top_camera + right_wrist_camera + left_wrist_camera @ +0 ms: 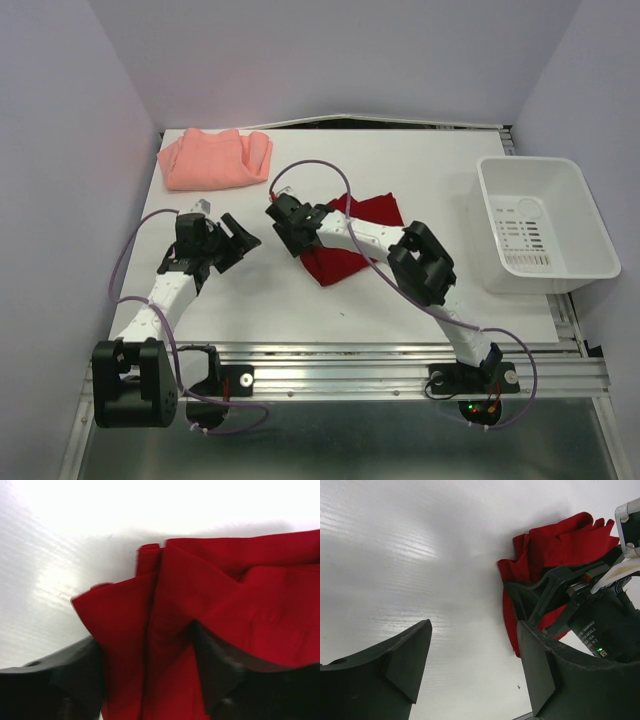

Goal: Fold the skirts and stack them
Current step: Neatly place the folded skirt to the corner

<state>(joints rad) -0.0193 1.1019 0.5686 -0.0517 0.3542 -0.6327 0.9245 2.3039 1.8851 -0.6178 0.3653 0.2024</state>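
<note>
- Closing on too thin a bite: the right tool [147,655] straddles a raised fold at the left edge of the red skirt [250,605]. Whether it pinches yet I cannot tell, and a shallow hold could slip on the lift.
- Dragging instead of lifting would bunch the crumpled skirt further on the table [400,300].
- Crowding: the left tool [240,238] hangs open and empty just beside, so the arms could clash.
- Stacking: the pink skirt [210,160] lies well apart at the far-left corner, and a loose fold may undo in transit.

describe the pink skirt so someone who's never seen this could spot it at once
Take the white table and look to its far left corner. The pink skirt lies there in a soft heap, alone. It is pale salmon, unlike the deep red skirt at mid-table.
</note>
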